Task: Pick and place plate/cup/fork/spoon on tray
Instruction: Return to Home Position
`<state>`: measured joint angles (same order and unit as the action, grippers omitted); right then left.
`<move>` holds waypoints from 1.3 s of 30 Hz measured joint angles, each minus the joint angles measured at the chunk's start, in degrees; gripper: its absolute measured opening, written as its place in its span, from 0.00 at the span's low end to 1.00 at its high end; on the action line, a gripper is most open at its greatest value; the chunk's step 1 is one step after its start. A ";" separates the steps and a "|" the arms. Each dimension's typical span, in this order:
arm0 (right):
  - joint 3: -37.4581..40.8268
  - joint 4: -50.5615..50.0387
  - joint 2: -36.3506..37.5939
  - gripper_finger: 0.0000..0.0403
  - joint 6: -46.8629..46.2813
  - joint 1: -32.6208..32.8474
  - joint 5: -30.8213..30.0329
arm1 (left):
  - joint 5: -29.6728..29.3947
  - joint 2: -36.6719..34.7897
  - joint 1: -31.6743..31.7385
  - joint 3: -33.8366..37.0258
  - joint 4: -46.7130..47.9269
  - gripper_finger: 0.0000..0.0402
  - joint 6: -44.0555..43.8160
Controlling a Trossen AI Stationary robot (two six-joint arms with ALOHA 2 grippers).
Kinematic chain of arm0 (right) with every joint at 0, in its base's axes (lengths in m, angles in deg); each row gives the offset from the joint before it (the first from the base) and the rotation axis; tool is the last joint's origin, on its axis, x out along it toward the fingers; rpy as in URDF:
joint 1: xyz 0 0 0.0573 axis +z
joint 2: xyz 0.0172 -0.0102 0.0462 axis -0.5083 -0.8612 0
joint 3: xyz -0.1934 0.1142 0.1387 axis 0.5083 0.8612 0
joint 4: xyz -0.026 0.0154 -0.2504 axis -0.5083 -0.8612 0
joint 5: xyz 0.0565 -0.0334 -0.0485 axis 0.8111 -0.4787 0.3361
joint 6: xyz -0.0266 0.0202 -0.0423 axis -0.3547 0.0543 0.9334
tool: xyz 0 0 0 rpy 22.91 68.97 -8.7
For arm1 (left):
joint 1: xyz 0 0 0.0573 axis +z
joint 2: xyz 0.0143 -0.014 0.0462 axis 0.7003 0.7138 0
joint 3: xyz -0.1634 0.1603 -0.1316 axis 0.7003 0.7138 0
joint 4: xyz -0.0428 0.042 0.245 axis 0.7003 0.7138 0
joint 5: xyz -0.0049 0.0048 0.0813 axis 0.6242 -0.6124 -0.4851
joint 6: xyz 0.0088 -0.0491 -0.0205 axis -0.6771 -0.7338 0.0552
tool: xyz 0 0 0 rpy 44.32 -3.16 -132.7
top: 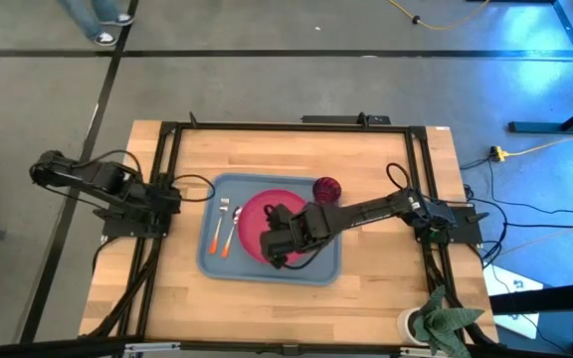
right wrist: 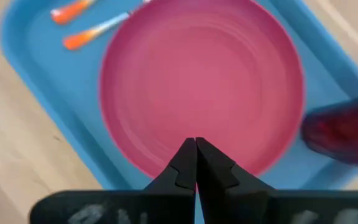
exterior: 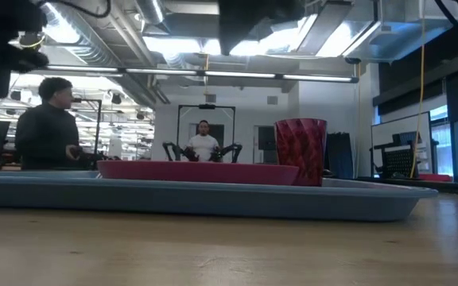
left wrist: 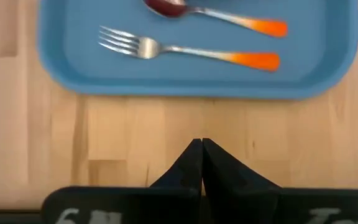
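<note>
Right hand pinched shut, empty, above the plate on the tray. Left hand closed beside the tray. Fork, spoon, cup on tray. Lift straight, clear the cup.

**A robotics lab, seen past your table**

You are in an open lab hall. Across the low view's upper half run exposed ceiling ducts and strip lights. At centre a person sits between another pair of robot arms; cables cross the concrete floor.
</note>
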<state>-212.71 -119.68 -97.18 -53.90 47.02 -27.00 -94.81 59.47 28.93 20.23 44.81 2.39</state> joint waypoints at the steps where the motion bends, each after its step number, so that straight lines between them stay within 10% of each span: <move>1: 0.02 -1.04 -0.02 0.01 0.08 0.23 -0.03 | 0.21 0.29 -0.01 -0.12 0.02 0.00 1.32; 39: 0.15 -10.58 12.49 0.00 17.71 -0.53 -4.77 | 4.69 13.75 -0.03 1.01 -22.22 0.00 -2.25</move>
<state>-212.56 -130.25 -84.70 -36.19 46.49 -31.77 -90.12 73.22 28.90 21.24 22.59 0.14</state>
